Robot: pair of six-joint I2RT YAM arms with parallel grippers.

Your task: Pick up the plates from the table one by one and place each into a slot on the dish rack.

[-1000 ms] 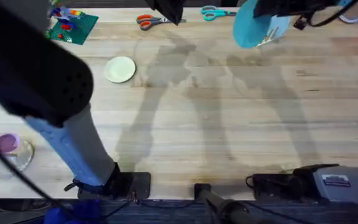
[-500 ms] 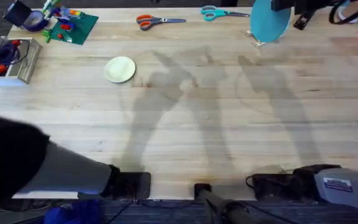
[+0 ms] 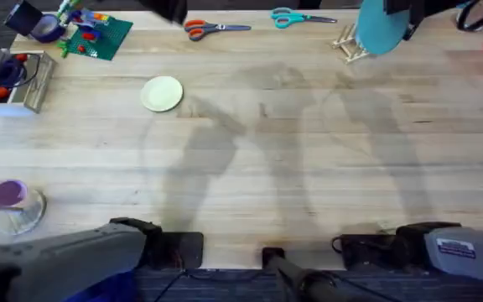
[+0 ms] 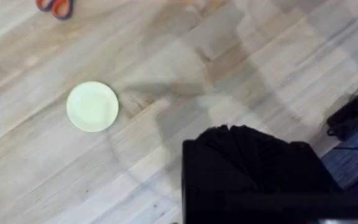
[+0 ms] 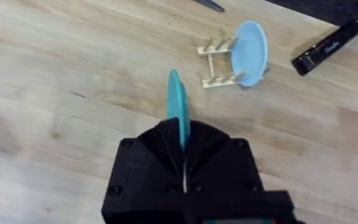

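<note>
A cream-yellow plate (image 3: 162,93) (image 4: 92,106) lies flat on the table (image 3: 258,168), left of the middle. My right gripper (image 3: 402,15) (image 5: 180,127) is shut on the rim of a teal plate (image 3: 380,28) (image 5: 176,102), holding it upright in the air just beside the dish rack (image 3: 348,44) (image 5: 218,62) at the far right. A light blue plate (image 5: 251,52) stands in the rack's end slot. My left gripper (image 4: 229,134) hangs high above the table, beyond the cream-yellow plate, with its black fingers together and nothing in them.
Orange scissors (image 3: 209,28) and teal scissors (image 3: 296,17) lie along the far edge. A green baseplate with blocks (image 3: 97,33) and a metal box (image 3: 15,80) sit far left, purple and teal cups near left. A black bar (image 5: 325,45) lies beyond the rack.
The right gripper has carried the teal plate to the right, beside the dish rack. The left arm has risen, uncovering the table at the left.
</note>
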